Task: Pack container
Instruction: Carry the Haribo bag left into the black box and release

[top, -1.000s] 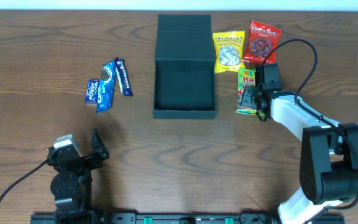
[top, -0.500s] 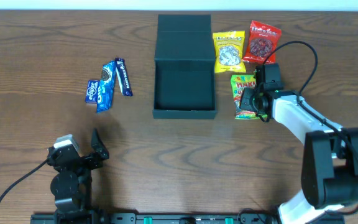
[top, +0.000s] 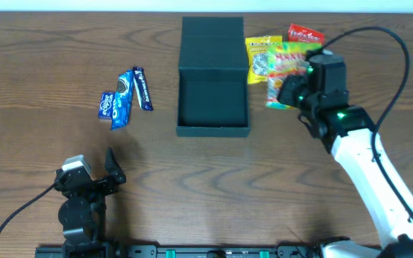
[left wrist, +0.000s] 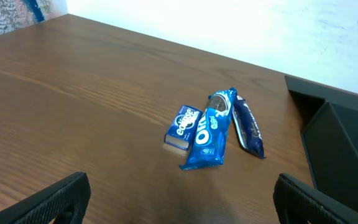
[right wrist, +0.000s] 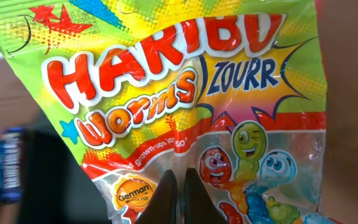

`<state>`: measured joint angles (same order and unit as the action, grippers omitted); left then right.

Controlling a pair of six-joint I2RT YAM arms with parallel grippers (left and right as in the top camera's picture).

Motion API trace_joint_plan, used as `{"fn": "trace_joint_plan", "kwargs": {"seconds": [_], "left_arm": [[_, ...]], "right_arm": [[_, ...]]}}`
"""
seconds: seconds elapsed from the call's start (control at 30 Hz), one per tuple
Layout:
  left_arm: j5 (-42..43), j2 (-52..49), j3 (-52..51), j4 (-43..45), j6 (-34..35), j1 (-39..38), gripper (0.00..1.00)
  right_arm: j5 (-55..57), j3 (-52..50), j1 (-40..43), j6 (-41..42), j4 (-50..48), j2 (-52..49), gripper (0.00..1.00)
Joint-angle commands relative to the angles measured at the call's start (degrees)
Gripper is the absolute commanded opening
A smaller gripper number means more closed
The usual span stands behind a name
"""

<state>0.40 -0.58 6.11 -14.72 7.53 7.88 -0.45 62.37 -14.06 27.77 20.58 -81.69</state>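
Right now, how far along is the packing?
Done: nothing; the container looks empty inside, lid open. In hand: the right claw is shut on the Haribo bag, holding it over the yellow packet right of the container. Left: that bag, the yellow packet, the red packet and three blue packets must all go in. The left claw is open, holding nothing.

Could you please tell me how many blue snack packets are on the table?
3, clustered left of the container: a small packet farthest left, a longer Oreo packet beside it, a dark blue bar nearest the container. None appear hidden.
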Motion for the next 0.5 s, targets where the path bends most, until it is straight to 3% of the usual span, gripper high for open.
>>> {"fn": "trace_joint_plan", "kwargs": {"seconds": [0.0,0.3,0.47], "left_arm": [[-0.79,0.33,-1.51,-0.44,0.22,0.35,0.95],[-0.81,0.33,-1.51,-0.44,0.22,0.35,0.95],[-0.79,0.33,-1.51,-0.44,0.22,0.35,0.95]], "right_arm": [[-0.35,1.73,-5.18,4.33,-2.45,0.02,0.02],[0.28,1.73,-15.8,18.82,-12.81,-10.16,0.02],[0.57,1.73,-16.76,24.33,-13.7,-15.8,0.02]]}}
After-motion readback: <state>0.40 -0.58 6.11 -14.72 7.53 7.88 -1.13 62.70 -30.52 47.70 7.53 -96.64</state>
